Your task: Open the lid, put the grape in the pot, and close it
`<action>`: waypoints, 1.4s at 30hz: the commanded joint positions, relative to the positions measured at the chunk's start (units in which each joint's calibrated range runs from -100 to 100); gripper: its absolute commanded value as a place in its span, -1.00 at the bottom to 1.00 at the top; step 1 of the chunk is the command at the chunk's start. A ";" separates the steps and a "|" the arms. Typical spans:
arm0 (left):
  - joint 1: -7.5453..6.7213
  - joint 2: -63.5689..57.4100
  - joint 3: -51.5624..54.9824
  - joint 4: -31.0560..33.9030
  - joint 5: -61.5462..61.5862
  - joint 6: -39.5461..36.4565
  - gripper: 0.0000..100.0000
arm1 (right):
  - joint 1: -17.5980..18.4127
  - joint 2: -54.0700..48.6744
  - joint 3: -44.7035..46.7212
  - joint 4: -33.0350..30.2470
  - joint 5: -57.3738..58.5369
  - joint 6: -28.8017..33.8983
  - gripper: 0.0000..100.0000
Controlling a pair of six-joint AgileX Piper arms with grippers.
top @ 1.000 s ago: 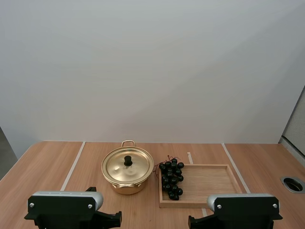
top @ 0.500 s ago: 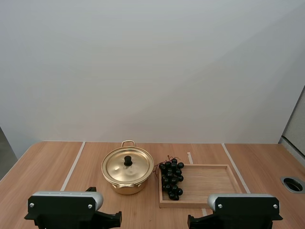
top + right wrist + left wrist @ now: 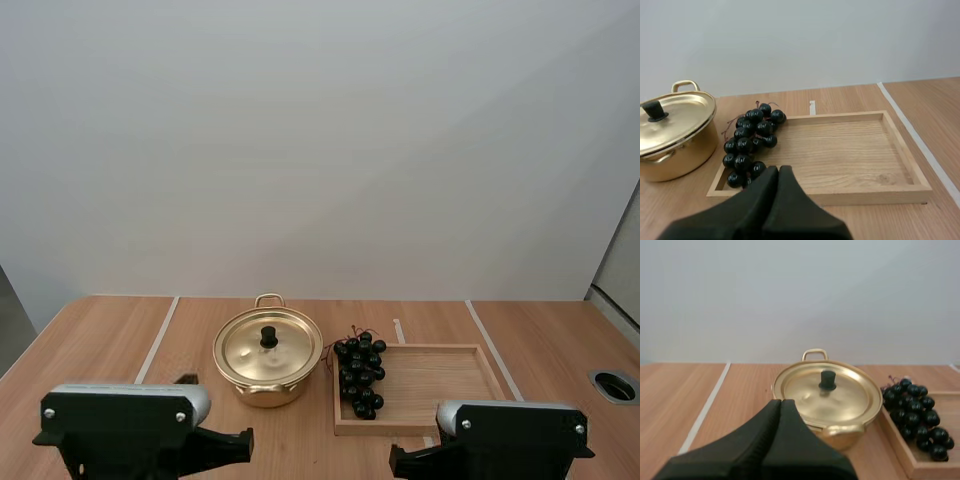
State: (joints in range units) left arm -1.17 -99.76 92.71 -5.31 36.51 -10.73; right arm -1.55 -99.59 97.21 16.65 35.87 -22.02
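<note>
Two tools wait: over the last second both arms have shifted slightly, the left one more, upward, while pot (image 3: 266,392), lid (image 3: 268,352) and grapes (image 3: 360,376) lie unmoved, so the task looks barely begun. The left tool (image 3: 781,404), pressed together and empty, faces the lidded pot on the tabletop (image 3: 100,340). The right tool (image 3: 778,170), likewise closed on nothing, faces the grapes at the pot-side end of the wooden tray (image 3: 440,385).
</note>
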 commanded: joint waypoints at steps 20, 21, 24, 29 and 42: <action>0.04 -0.24 -20.01 0.02 0.30 0.07 -1.00 | -0.27 -0.41 -27.27 -2.74 17.65 -0.77 -1.00; 0.04 -0.24 -20.01 0.02 0.30 0.07 -1.00 | -0.27 -0.41 -28.03 -2.48 17.88 -0.77 -1.00; 0.04 -0.24 -20.01 0.02 0.30 0.07 -1.00 | -0.27 -0.41 -29.67 -2.36 18.73 -0.77 -1.00; 0.04 -0.24 -20.01 0.02 0.48 0.61 -1.00 | -0.27 -0.41 -29.94 -2.36 19.13 -0.77 -1.00; 0.04 -0.24 -20.01 0.02 7.65 2.98 1.00 | -0.27 -0.41 -29.94 -2.02 19.00 -0.67 1.00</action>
State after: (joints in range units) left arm -1.17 -99.88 73.11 -5.31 42.02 -9.48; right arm -1.55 -99.83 67.86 14.43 55.95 -22.30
